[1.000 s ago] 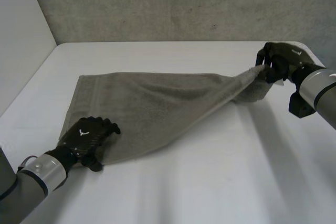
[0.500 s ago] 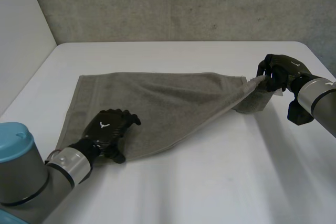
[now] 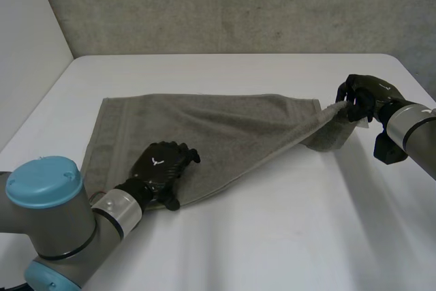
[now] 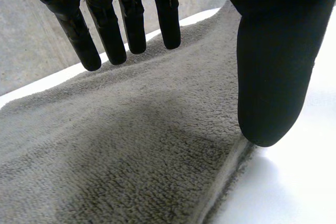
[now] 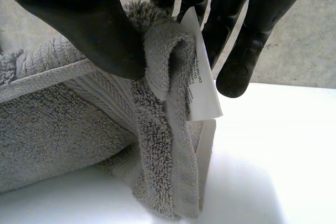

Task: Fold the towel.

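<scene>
A grey towel (image 3: 204,134) lies spread on the white table (image 3: 272,236), its right end lifted off the surface. My right hand (image 3: 364,95) is shut on that raised right corner; in the right wrist view the thumb (image 5: 89,30) and fingers pinch the bunched towel corner (image 5: 157,77), and a white label (image 5: 202,82) hangs from it. My left hand (image 3: 163,165) lies flat and open on the towel's near edge. In the left wrist view its straight fingers (image 4: 126,19) and thumb (image 4: 273,77) rest on the terry towel (image 4: 115,150), close to its hem.
A grey concrete wall (image 3: 238,5) rises behind the table's far edge. A pale wall (image 3: 27,39) stands at the left. Bare white tabletop stretches in front of the towel and past its right end.
My left hand has slid rightwards and further onto the towel along its near edge. My right hand, still holding the corner, has shifted slightly right and a little lower.
</scene>
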`<state>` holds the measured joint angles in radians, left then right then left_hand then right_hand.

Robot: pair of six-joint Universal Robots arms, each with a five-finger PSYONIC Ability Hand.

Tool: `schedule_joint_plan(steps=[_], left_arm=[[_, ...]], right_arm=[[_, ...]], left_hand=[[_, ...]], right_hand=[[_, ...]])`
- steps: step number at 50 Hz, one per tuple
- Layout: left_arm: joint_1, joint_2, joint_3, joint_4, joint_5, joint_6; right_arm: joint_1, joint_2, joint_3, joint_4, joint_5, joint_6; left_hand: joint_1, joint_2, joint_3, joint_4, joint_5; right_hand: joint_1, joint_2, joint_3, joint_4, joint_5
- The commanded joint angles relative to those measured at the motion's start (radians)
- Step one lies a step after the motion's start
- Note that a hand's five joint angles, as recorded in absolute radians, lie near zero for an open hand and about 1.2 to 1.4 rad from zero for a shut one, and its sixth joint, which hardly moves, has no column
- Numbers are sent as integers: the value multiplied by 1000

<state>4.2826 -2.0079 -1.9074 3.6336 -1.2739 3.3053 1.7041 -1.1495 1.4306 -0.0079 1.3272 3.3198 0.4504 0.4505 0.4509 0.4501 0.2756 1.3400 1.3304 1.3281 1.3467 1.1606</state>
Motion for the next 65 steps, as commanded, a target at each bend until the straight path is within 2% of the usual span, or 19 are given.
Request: schedule_joint_plan(steps=[1, 19, 29, 31, 32, 34, 35, 36, 37, 39, 42, 56, 65], left_arm=[[-26, -15, 13, -10, 1, -12], [-66, -43, 50, -12, -5, -55], [-69, -107, 96, -12, -96, -50], [-69, -124, 114, -12, -134, -47], [-69, -124, 114, -12, -134, -47], [-69, -132, 134, -15, -224, -46], [-69, -132, 134, -15, -225, -46], [-67, -126, 139, -16, -276, -46], [-67, -126, 139, -16, -277, -46], [-61, -100, 137, -15, -364, -41], [-55, -59, 128, -12, -412, -42], [-41, 11, 13, -35, -410, -41], [-40, 6, -4, -47, -328, -42]], right_arm=[[0, 7, -1, -3, 0, -3], [0, 13, 1, -4, 0, -9], [0, 13, 1, -4, 0, -8], [0, 13, 1, -4, 1, -8], [0, 13, 1, -4, 1, -8], [-3, 11, 1, -4, 1, -6], [-3, 11, 1, -4, 1, -6], [-7, 11, 1, -4, 1, -8], [-7, 11, 1, -4, 1, -8], [-11, 11, 1, -4, 1, -8], [-12, 11, 1, -4, 1, -8], [-15, 10, 8, -4, -2, -11], [-14, 5, 14, -6, -2, -16]], left_hand=[[74, 74, 74, 75, 75], [86, 86, 85, 86, 86], [177, 177, 177, 177, 177], [332, 332, 331, 332, 332], [333, 333, 332, 333, 333], [473, 473, 473, 473, 473], [474, 474, 473, 474, 474], [482, 482, 482, 483, 483], [482, 482, 482, 483, 483], [482, 482, 482, 483, 483], [479, 479, 479, 480, 480], [468, 468, 467, 468, 468], [497, 497, 496, 497, 497]], right_hand=[[56, 66, 68, 50, 61], [56, 66, 68, 50, 61], [56, 66, 68, 50, 61], [56, 66, 68, 50, 61], [56, 66, 68, 50, 61], [56, 66, 68, 50, 61], [56, 66, 68, 50, 61], [56, 66, 68, 50, 61], [56, 66, 68, 50, 61], [56, 66, 68, 50, 61], [56, 66, 68, 50, 61], [56, 66, 68, 50, 61], [56, 66, 68, 50, 61]])
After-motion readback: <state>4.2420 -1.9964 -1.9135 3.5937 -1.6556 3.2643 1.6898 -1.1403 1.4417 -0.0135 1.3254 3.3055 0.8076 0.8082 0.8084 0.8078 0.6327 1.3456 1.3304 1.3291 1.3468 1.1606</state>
